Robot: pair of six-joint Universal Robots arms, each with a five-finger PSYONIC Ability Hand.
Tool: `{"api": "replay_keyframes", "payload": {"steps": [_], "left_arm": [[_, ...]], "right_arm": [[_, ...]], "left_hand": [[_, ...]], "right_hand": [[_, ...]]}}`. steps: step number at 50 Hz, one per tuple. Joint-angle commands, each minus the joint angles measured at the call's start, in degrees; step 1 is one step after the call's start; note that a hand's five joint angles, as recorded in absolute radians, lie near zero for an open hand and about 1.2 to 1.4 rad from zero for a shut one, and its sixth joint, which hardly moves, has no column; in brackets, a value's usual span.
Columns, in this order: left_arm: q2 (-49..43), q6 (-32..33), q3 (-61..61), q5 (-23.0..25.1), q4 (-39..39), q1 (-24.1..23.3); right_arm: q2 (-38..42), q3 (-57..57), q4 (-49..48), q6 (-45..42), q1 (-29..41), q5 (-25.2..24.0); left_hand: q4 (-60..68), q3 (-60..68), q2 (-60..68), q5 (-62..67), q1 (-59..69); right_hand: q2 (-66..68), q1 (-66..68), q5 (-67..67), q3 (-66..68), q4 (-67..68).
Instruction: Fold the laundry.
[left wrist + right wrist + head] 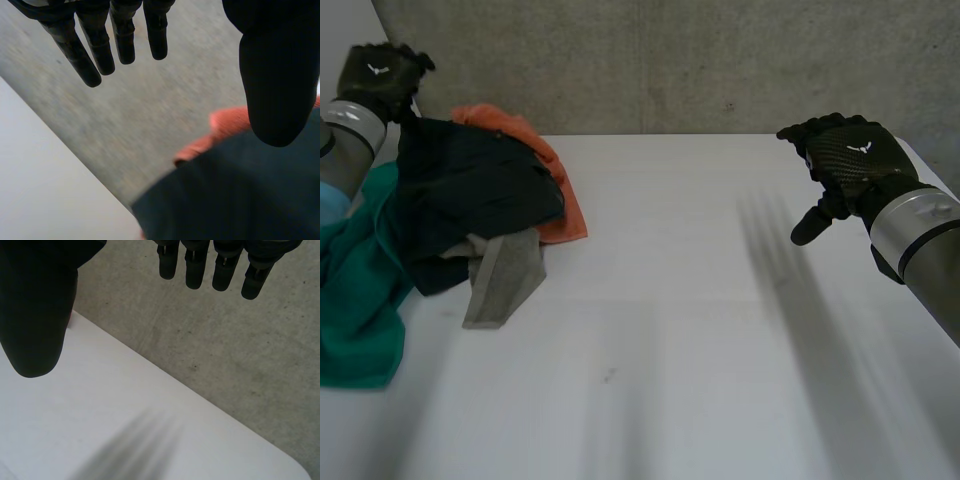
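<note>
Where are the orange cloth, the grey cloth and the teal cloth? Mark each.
orange cloth (572, 212), head view, its uncovered edge strip.
grey cloth (505, 275), head view, its middle.
teal cloth (360, 300), head view, its middle.

No words, numbers or brand names can be read. Marks noted: a small white winged emblem (377, 70) on the back of the black left hand (392, 88), upper left of the frame; a matching white emblem (860, 149) on the back of the black right hand (840, 172), at the right. Neither emblem carries letters.
</note>
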Motion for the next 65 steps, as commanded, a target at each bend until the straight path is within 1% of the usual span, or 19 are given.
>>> {"api": "replay_keyframes", "payload": {"steps": [1, 8, 12, 13, 14, 17, 18, 19, 25, 30, 39, 44, 49, 53, 55, 57, 58, 62, 65], "left_arm": [[-4.3, 5.4, 2.8, 0.3, -8.8, -0.4], [-7.3, 9.9, 2.6, 0.4, -9.2, 0.1], [-9.4, 10.2, 2.9, 0.2, -8.0, 0.1], [-9.7, 10.2, 3.0, 0.2, -7.7, 0.2], [-10.2, 10.3, 3.4, 0.2, -7.0, 0.2], [-10.5, 9.9, 3.9, 0.1, -5.9, 0.2], [-10.3, 9.8, 4.3, -0.2, -5.3, 0.3], [-10.1, 9.6, 4.4, -0.3, -5.0, 0.3], [-4.7, 7.2, 3.4, -1.1, -4.6, 0.1], [4.6, 2.0, 1.9, 2.3, -4.7, -0.6], [23.7, -16.9, 2.0, 6.0, -4.8, -8.5], [26.8, -24.6, 2.2, 5.7, -5.0, -14.3], [25.8, -26.9, 1.5, 4.5, -5.3, -22.7], [21.3, -21.2, -0.4, -0.2, -6.2, -24.8], [19.5, -15.8, -2.6, -3.8, -7.3, -24.4], [18.6, -12.3, -4.3, -6.0, -8.0, -23.3], [17.9, -8.6, -6.3, -7.8, -8.7, -21.7], [15.2, 0.1, -11.6, -10.2, -9.1, -17.5], [13.3, 4.7, -14.1, -9.9, -8.7, -15.4]], "right_arm": [[0.7, -0.9, 2.7, 0.9, -0.2, -2.2], [2.0, -0.9, 2.9, 0.5, -0.1, -2.5], [2.8, -0.7, 2.8, 0.2, 0.0, -2.5], [2.9, -0.6, 2.8, 0.1, 0.1, -2.5], [3.2, -0.6, 2.8, -0.2, 0.2, -2.5], [3.6, -0.6, 2.8, -0.6, 0.2, -2.5], [3.8, -0.6, 2.8, -0.9, 0.2, -2.5], [3.8, -0.6, 2.8, -1.1, 0.2, -2.5], [4.3, -0.6, 2.8, -1.7, -0.3, -2.3], [3.8, -0.9, 2.8, -1.6, -1.0, -2.2], [2.0, -2.7, 3.4, -1.2, -4.1, -2.5], [1.0, -3.9, 4.5, -0.9, -6.0, -2.4], [0.2, -5.1, 5.9, -0.5, -8.1, -2.5], [-0.2, -5.7, 7.3, 0.0, -9.4, -2.5], [-0.3, -5.7, 7.9, 0.2, -10.0, -2.7], [-0.3, -5.7, 8.3, 0.3, -10.1, -3.2], [-0.3, -5.5, 8.4, 0.3, -10.2, -3.9], [0.4, -5.3, 8.5, 0.2, -10.1, -5.6], [1.0, -5.3, 8.4, 0.2, -9.8, -6.3]], "left_hand": [[0.7, 1.0, 0.9, 0.7, 0.6], [-6.0, -5.8, -5.8, -6.0, -6.1], [-3.0, -2.8, -2.8, -3.0, -3.1], [1.2, 1.4, 1.4, 1.1, 1.1], [16.0, 16.3, 16.3, 16.0, 15.9], [43.5, 43.8, 43.7, 43.5, 43.4], [60.4, 60.7, 60.7, 60.4, 60.3], [61.7, 62.0, 62.0, 61.7, 61.6], [61.7, 62.0, 62.0, 61.7, 61.7], [61.7, 62.0, 62.0, 61.7, 61.7], [61.7, 62.0, 62.0, 61.7, 61.7], [61.7, 62.0, 62.0, 61.7, 61.7], [61.7, 62.0, 62.0, 61.7, 61.7], [61.7, 62.0, 62.0, 61.7, 61.7], [25.3, 25.5, 25.5, 25.3, 25.2], [-3.7, -3.5, -3.5, -3.7, -3.8], [-8.3, -8.0, -8.0, -8.3, -8.3], [-8.3, -8.0, -8.0, -8.3, -8.3], [-8.3, -8.0, -8.0, -8.3, -8.3]], "right_hand": [[-1.6, -2.1, -2.7, -1.5, -1.5], [-1.6, -2.1, -2.7, -1.5, -1.5], [-1.6, -2.1, -2.7, -1.5, -1.5], [-1.6, -2.1, -2.7, -1.5, -1.5], [-1.6, -2.1, -2.7, -1.5, -1.5], [-1.6, -2.1, -2.7, -1.5, -1.5], [-1.6, -2.1, -2.7, -1.5, -1.5], [-1.6, -2.1, -2.7, -1.5, -1.5], [-1.6, -2.1, -2.7, -1.5, -1.5], [-1.6, -2.1, -2.7, -1.5, -1.5], [-1.6, -2.1, -2.7, -1.5, -1.5], [-1.6, -2.1, -2.7, -1.5, -1.5], [-1.6, -2.1, -2.7, -1.5, -1.5], [-1.6, -2.1, -2.7, -1.5, -1.5], [-1.6, -2.1, -2.7, -1.5, -1.5], [-1.6, -2.1, -2.7, -1.5, -1.5], [-1.6, -2.1, -2.7, -1.5, -1.5], [-1.6, -2.1, -2.7, -1.5, -1.5], [-1.6, -2.1, -2.7, -1.5, -1.5]]}}
